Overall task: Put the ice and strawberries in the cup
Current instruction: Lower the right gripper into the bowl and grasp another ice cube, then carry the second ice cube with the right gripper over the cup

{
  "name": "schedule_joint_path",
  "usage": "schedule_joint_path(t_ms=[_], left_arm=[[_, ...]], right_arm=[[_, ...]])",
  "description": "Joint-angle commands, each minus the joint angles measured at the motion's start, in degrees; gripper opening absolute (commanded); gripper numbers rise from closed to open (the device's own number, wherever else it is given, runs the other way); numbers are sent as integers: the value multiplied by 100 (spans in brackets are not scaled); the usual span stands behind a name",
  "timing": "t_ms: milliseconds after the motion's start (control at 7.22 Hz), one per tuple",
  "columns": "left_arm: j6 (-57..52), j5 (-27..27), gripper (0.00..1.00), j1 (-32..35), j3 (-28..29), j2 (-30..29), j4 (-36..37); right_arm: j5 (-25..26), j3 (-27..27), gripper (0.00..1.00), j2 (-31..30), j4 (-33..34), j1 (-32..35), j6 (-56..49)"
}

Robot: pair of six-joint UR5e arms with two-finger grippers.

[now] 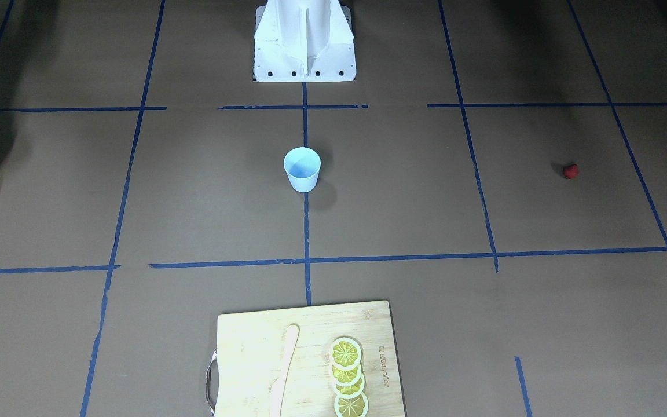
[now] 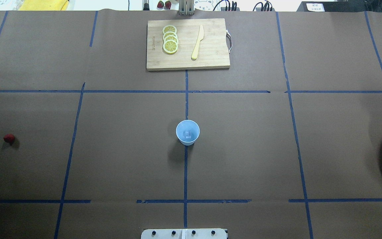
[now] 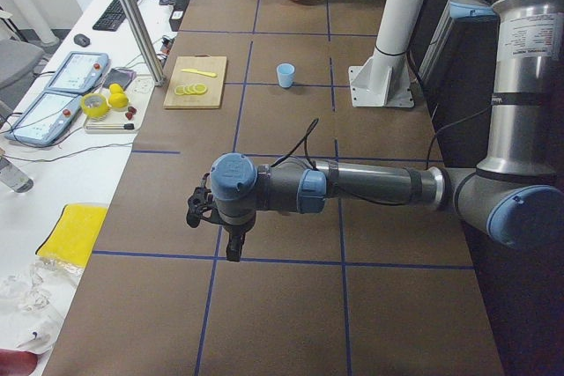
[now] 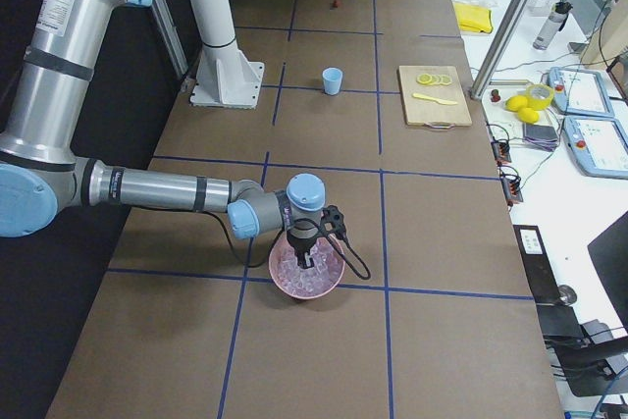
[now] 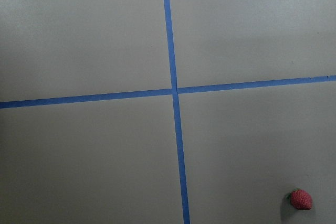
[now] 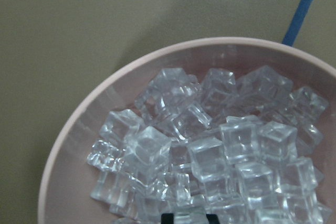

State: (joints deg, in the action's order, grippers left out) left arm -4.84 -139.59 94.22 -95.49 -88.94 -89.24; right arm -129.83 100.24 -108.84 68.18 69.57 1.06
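Much ice (image 6: pixel 210 156) (heaped) under right end effector (image 4: pixel 308 264)

The left arm (image 3: pixel 370 187) reached out level, its wrist bent so that the left end effector (image 3: pixel 231 251) pointed straight down, its finger spacing unclear. The right arm (image 4: pixel 157 188) stretched out likewise. The right end effector (image 4: pixel 308 260) pointed down, its two dark fingertips (image 6: pixel 167 217) a small gap apart.

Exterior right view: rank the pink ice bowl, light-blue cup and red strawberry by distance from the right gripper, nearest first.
From the right gripper:
1. Pinkish round bowl, filled with clear ice cubes: directly under the gripper, at the view's near end.
2. Small light-blue tapered cup: midway along, well beyond the bowl.
3. Tiny red strawberry: far end, past the cup.
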Motion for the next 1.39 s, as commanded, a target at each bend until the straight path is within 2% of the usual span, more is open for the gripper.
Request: schedule_joint_path(t_ms=[0,139,416,554,693,831,970,1108,1247], left_arm=[[211,-7,100,0,-57,0,-6],[211,-7,100,0,-57,0,-6],[211,-7,100,0,-66,0,-6],[211,-7,100,0,-66,0,3],[211,-7,100,0,-58,0,3],[220,2,100,0,-49,0,12],[211,2,100,0,-40,0,12],[211,-7,100,0,-31,0,12],[211,-7,100,0,-31,0,12]], right_arm=[[-103,109,0,46,46,30,-106],[-208,371,0,47,194,178,-106],[-253,1248,0,64,1096,372,-97],[-262,1592,0,273,1475,390,-54],[-262,1830,0,771,2210,391,-19],[-262,1867,0,1568,3122,382,-1],[-271,1859,0,2237,3731,312,34],[-314,1859,0,2809,4164,172,348],[-323,1833,0,3328,4281,-264,942]])
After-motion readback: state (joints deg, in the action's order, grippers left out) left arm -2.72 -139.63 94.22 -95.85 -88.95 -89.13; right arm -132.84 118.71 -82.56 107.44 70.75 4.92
